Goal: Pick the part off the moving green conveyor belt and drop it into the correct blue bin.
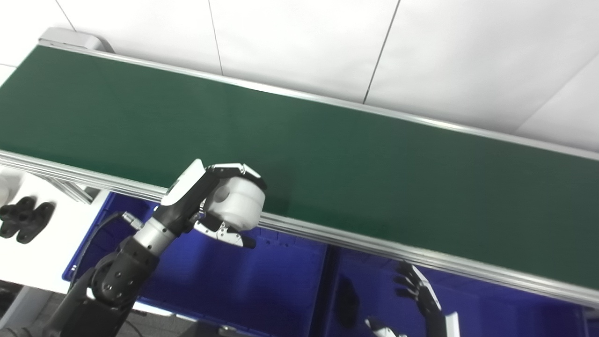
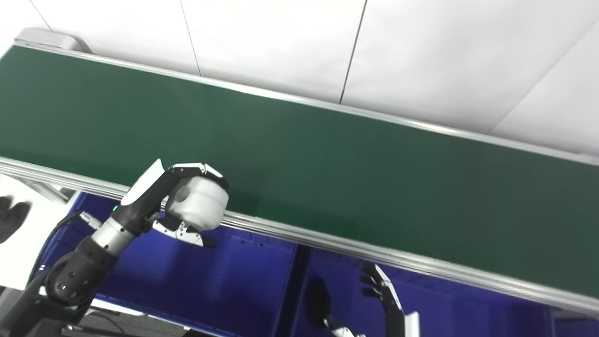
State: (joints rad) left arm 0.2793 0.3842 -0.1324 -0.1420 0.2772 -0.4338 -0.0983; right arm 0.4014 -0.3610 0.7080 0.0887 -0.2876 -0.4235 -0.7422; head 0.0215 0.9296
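Observation:
My left hand (image 1: 206, 201) is shut on a white cylindrical part (image 1: 236, 203). It holds the part over the near rail of the green conveyor belt (image 1: 327, 150), above the left blue bin (image 1: 243, 285). The same hand (image 2: 171, 201) and part (image 2: 199, 203) show in the right eye view. My right hand (image 1: 416, 290) is open, fingers spread, low over the right blue bin (image 1: 491, 309). No part lies on the visible belt.
A dark part (image 1: 347, 299) lies in the right blue bin near the divider. A black part (image 1: 23, 217) rests on the white table at the left. The belt's aluminium rail (image 1: 374, 243) runs along the near side, with a white wall behind.

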